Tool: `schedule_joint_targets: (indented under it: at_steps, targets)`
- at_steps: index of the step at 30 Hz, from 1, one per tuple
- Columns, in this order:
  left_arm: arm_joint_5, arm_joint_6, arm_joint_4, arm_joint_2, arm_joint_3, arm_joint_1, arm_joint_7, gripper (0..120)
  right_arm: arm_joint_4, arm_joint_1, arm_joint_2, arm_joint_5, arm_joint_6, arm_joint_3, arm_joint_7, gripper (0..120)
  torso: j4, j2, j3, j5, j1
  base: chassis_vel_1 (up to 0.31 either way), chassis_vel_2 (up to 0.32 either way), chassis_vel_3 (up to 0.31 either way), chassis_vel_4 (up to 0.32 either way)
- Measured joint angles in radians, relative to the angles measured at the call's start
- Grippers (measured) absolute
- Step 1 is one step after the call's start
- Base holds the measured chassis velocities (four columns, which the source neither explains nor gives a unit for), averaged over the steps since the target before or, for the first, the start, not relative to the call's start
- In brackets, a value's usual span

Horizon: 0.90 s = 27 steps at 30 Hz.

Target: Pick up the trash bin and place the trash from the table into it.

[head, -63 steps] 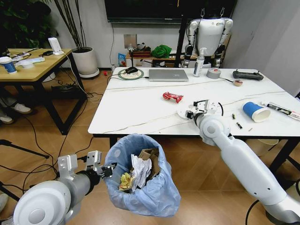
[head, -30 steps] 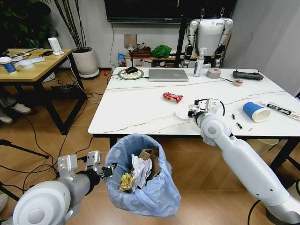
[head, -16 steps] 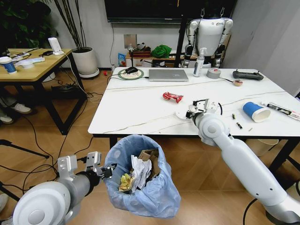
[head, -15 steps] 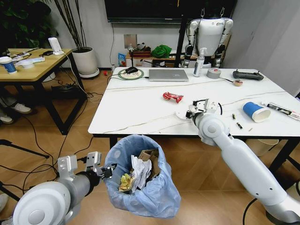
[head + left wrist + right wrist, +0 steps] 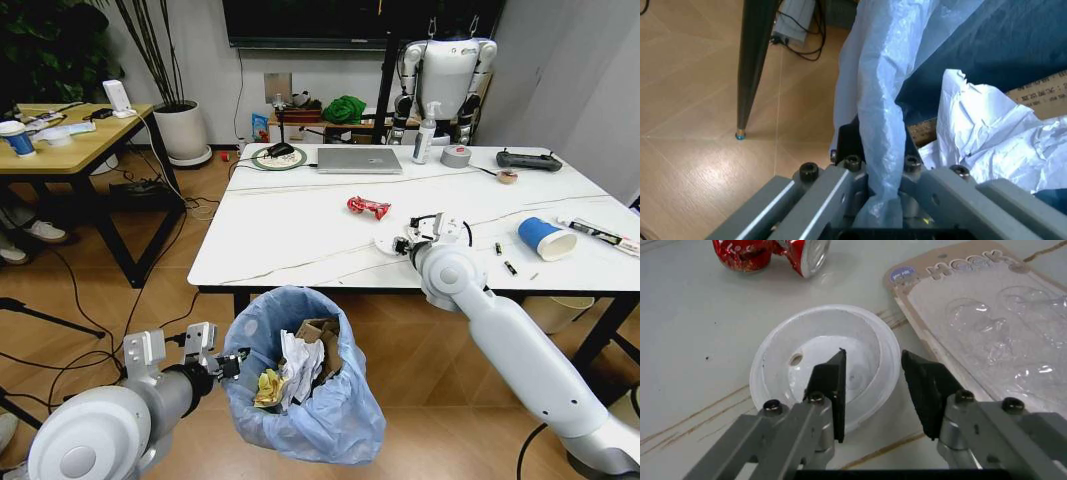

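**Right gripper over white lid, left gripper holding bin**

Head view. The left gripper (image 5: 222,362) is gripping the near-left rim of the trash bin (image 5: 305,375), which is sitting below the near edge of the table (image 5: 290,215). The bin is already containing cardboard, white paper and a yellow wrapper. The right gripper (image 5: 415,238) is hovering over the table's near-right area, just right of the crushed red can (image 5: 368,207). The blue paper cup (image 5: 545,238) is lying on its side farther right. A silver laptop (image 5: 359,160) and a grey tape roll (image 5: 456,156) are sitting at the far side.

Left wrist view. The left gripper (image 5: 884,172) is clamping a fold of the light-blue bag (image 5: 883,80), with its fingers closed narrowly on the plastic. White paper (image 5: 987,135) is showing inside the bin.

Right wrist view. The right gripper (image 5: 873,390) is standing moderately open, with its fingertips (image 5: 837,375) straddling one edge of a white plastic lid (image 5: 807,370) lying flat on the table. A clear blister pack (image 5: 980,315) is lying just beside the lid, and the crushed red can (image 5: 770,252) is lying beyond it.

Risks. The lid is thin and flat, so a closing pinch is likely to slide off its rim or push it along the smooth top. The far finger is sitting near the blister pack and could catch it instead. The left hold appears to be on the bag as much as on the bin; added weight could stretch or tear the plastic.
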Motion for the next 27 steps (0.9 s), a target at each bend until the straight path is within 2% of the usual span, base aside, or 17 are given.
schedule_joint_targets:
  at_steps: [1, 5, 12, 27]
  targets:
    - [0.0, 0.0, 0.0, 0.0, 0.0, 0.0, 0.0, 0, 0.0, 0.0, 0.0, 0.0, 0.0, 0.0, 0.0, 29, 0.0, 0.0, 0.0, 0.0, 0.0, 0.0, 0.0, 0.0, 0.0]
    - [0.0, 0.0, 0.0, 0.003, -0.001, -0.002, 0.002, 0, -0.001, -0.002, 0.003, -0.009, 0.001, -0.006, -0.001, 12, 0.0, 0.0, 0.0, 0.0, 0.0, 0.0, 0.0, 0.0, 0.0]
    - [-0.004, 0.0, 0.0, 0.003, -0.009, -0.019, 0.012, 0, -0.003, -0.003, 0.006, -0.023, 0.004, -0.017, -0.001, 0, 0.0, 0.0, 0.0, 0.0, 0.0, 0.0, 0.0, 0.0, 0.0]
    - [0.002, 0.0, 0.0, -0.003, -0.007, -0.004, 0.012, 0, 0.021, -0.006, -0.004, -0.031, 0.02, -0.005, -0.007, 0, 0.0, 0.0, 0.0, 0.0001, 0.0, 0.0, 0.0, 0.0, 0.0]
